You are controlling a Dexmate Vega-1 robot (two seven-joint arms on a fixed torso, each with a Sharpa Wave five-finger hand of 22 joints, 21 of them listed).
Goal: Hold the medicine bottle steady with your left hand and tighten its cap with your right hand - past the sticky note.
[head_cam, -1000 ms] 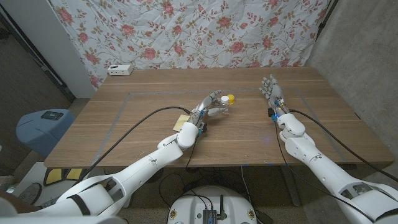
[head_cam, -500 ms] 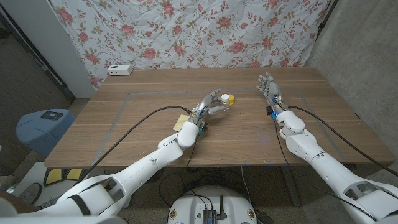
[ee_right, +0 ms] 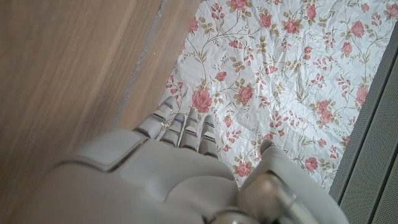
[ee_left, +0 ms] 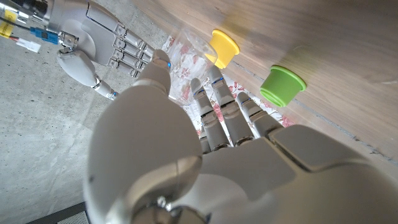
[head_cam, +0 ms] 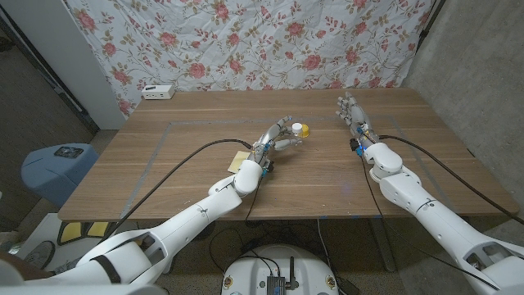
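Left robot hand on medicine bottle, right robot hand apart

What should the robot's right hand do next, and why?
Probably move the right hand across toward the white cap. The left hand is at the medicine bottle, while the right hand is open and well apart from it.

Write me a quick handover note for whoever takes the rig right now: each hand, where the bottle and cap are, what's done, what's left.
Left hand: fingers around the clear medicine bottle near the table's middle, just past the sticky note.
Right hand: open, fingers up, off to the bottle's right, holding nothing.
White cap: on the bottle's top end.
Also there: a green cap-like piece on the table near the bottle.
Done: bottle held.
Left: bring the right hand over, grip the cap, tighten it.
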